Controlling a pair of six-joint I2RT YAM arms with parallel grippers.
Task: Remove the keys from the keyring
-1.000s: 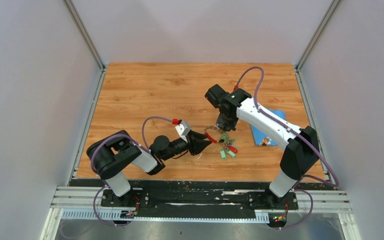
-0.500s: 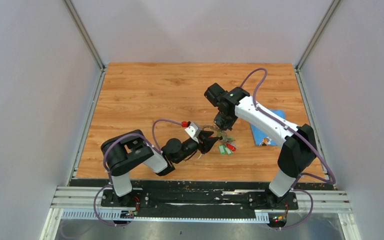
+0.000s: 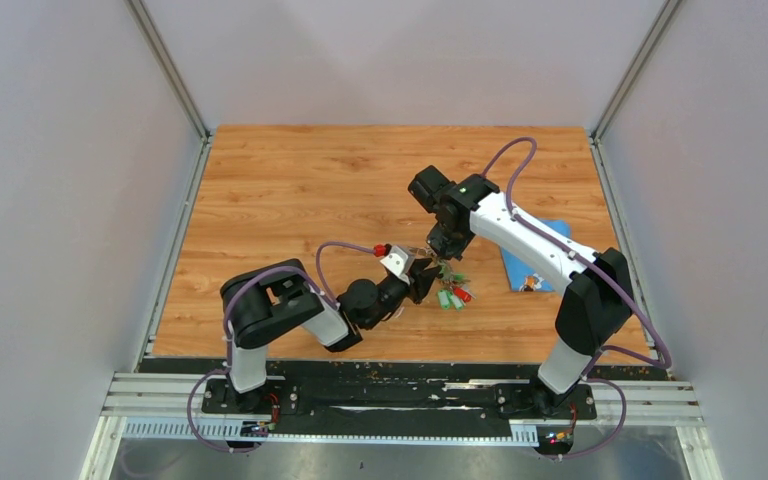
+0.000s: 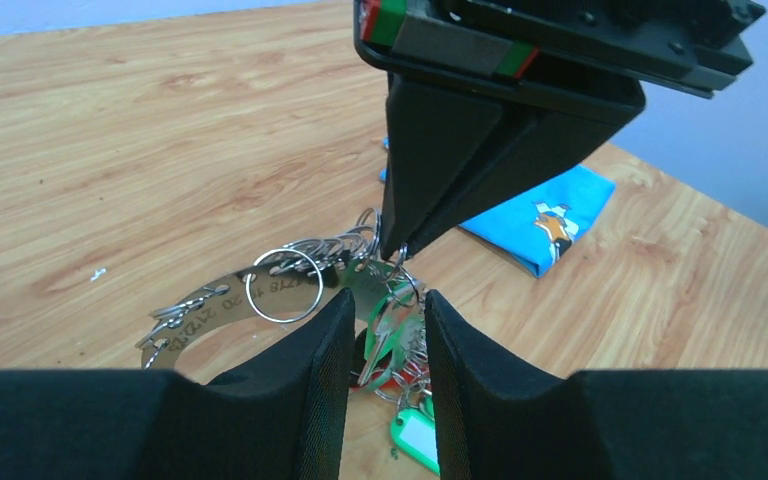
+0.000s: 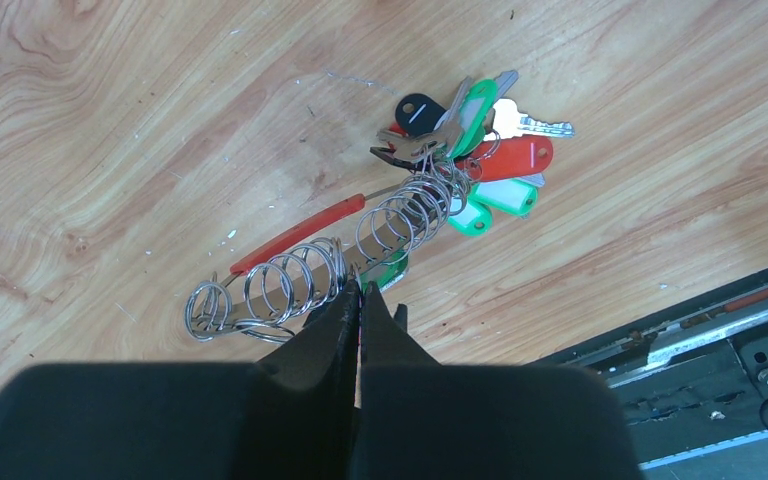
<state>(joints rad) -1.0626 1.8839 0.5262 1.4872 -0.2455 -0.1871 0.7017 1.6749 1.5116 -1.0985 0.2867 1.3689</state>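
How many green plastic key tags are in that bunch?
4 visible: one green plastic tag beside the black key head, two next to the red plastic tag, one half-hidden beside the right gripper. More may be hidden in the bunch.

I see left arm (image 3: 295, 312), right arm (image 3: 535, 248): black joints, white shells | red plug (image 3: 381, 248) behind left claw (image 4: 387, 302) | red-green stripe (image 4: 388, 24) above right claw (image 4: 396, 250) | purple cable (image 3: 345, 243) loops behind each claw

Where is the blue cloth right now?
In the top view, the blue cloth lies on the right side of the table, partly under the right arm, just right of the keys.
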